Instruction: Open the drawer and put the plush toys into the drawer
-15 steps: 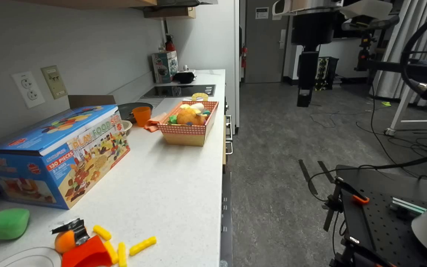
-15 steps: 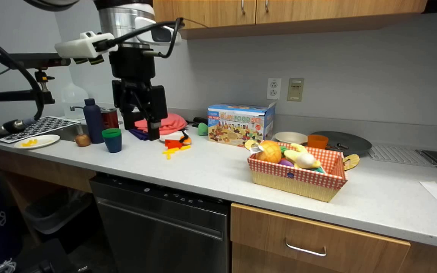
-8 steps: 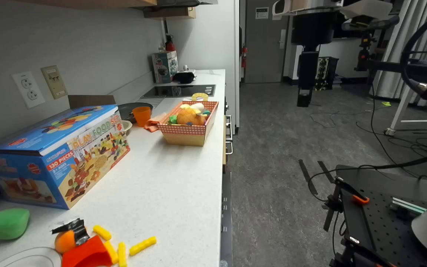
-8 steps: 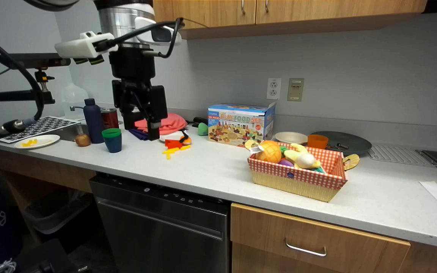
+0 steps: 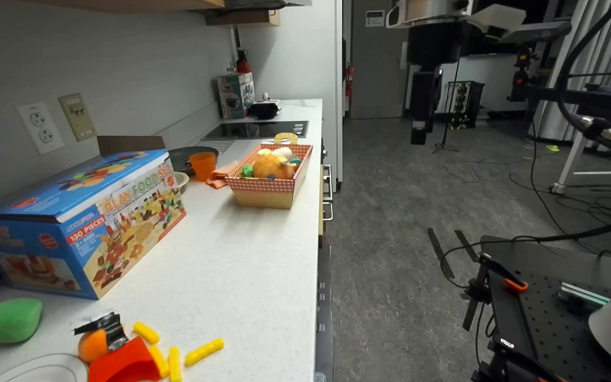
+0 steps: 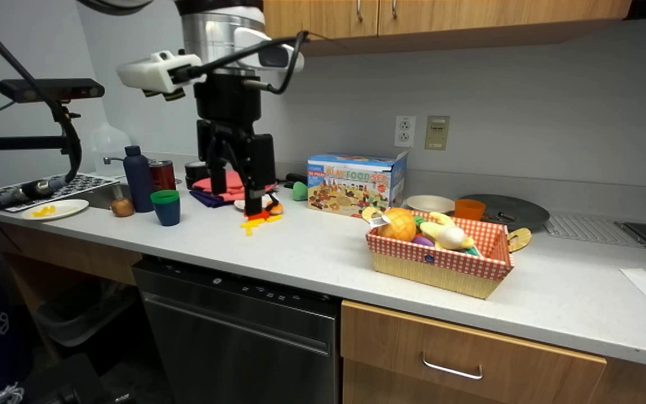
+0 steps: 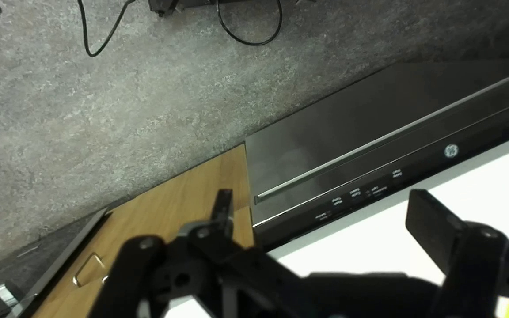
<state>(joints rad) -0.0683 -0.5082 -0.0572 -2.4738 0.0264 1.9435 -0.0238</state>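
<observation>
Up in midair, claw [image 6: 236, 195] spread wide.

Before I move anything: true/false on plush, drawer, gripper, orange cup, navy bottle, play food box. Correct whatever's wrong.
1. The orange plush toy lies in the checked basket. True.
2. The drawer stands wide open. False: the drawer shows its front and none of its inside.
3. The gripper is open and holds nothing. True.
4. The orange cup sits inside the checked basket. False: the orange cup stands outside it.
5. The navy bottle lies on its side. False: the navy bottle stands upright.
6. The play food box shares the counter with the checked basket. True.
</observation>
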